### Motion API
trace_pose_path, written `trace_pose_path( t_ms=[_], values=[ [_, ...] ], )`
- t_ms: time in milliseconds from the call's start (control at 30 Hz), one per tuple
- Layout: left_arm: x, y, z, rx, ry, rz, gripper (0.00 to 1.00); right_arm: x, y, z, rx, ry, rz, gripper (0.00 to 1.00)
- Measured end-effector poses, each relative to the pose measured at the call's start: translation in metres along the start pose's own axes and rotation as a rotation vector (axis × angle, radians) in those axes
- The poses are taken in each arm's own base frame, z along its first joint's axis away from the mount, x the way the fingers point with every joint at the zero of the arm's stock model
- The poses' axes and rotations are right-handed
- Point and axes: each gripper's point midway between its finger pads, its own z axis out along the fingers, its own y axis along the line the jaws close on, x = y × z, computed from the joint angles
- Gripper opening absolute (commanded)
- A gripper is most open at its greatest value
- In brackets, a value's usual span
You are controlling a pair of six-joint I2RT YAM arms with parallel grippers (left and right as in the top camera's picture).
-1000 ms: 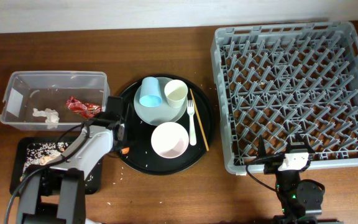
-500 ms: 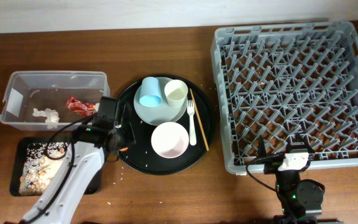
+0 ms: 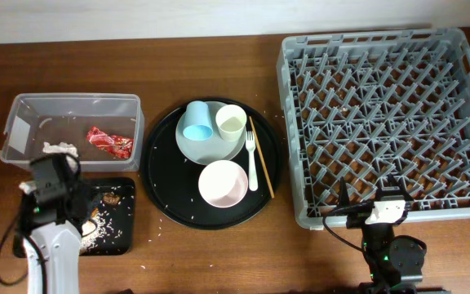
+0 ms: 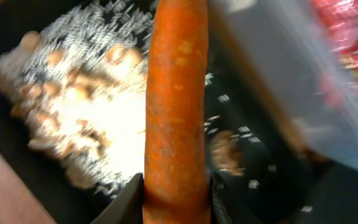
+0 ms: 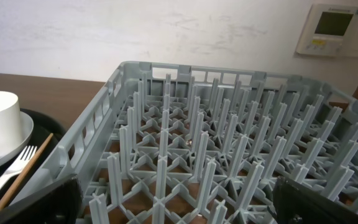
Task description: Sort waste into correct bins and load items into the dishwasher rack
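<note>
Clamping one orange carrot [image 4: 176,93], left tool [image 4: 174,200] over one flat black tray [image 3: 126,237], right tool [image 5: 179,205] apart

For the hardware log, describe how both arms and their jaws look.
The left arm has a white, rounded link topped by a boxy black wrist. The right arm is mostly black, with a white block, a looping black cable and a green light. Both sets of jaws look dark.

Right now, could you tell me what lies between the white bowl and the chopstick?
The white fork lies between the white bowl and the chopstick, as the overhead view shows.
</note>
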Motion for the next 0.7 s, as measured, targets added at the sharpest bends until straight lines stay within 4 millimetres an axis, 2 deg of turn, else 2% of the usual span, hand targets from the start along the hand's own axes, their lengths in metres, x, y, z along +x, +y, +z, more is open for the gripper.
trace_pose_path(
  t_ms=[67, 100, 133, 167, 200, 267, 433, 467, 533, 600, 667, 700],
  values=[
    [0.018, 0.022, 0.029, 0.003, 0.038, -0.090, 0.20, 0.000, 0.000, 0.000, 0.000, 0.000, 0.000, 0.99],
    [0.021, 0.023, 0.032, 0.009, 0.045, -0.096, 0.22, 0.000, 0.000, 0.000, 0.000, 0.000, 0.000, 0.99],
    [0.022, 0.022, 0.040, 0.054, 0.043, -0.136, 0.32, 0.000, 0.000, 0.000, 0.000, 0.000, 0.000, 0.99],
    [0.024, 0.024, 0.042, 0.056, 0.048, -0.150, 0.37, 0.000, 0.000, 0.000, 0.000, 0.000, 0.000, 0.99],
    [0.026, 0.024, 0.043, 0.066, 0.057, -0.157, 0.52, 0.000, 0.000, 0.000, 0.000, 0.000, 0.000, 0.99],
    [0.027, 0.021, 0.043, 0.081, 0.061, -0.165, 0.59, 0.000, 0.000, 0.000, 0.000, 0.000, 0.000, 0.99],
    [0.025, 0.013, 0.042, 0.124, 0.065, -0.169, 0.58, 0.000, 0.000, 0.000, 0.000, 0.000, 0.001, 0.99],
    [0.026, 0.001, 0.038, 0.191, 0.086, -0.140, 0.54, 0.000, 0.000, 0.000, 0.000, 0.000, 0.000, 0.99],
    [0.017, -0.032, 0.016, 0.379, 0.089, -0.025, 0.52, 0.000, 0.000, 0.000, 0.000, 0.000, 0.001, 0.99],
    [0.010, -0.068, -0.022, 0.539, 0.087, 0.115, 0.53, 0.000, 0.000, 0.000, 0.000, 0.000, 0.000, 0.99],
    [0.012, -0.112, -0.071, 0.661, 0.075, 0.327, 0.54, 0.000, 0.000, 0.000, 0.000, 0.000, 0.000, 0.99],
    [0.010, -0.128, -0.091, 0.696, 0.041, 0.410, 0.54, 0.000, 0.000, 0.000, 0.000, 0.000, 0.000, 0.99]
  ],
)
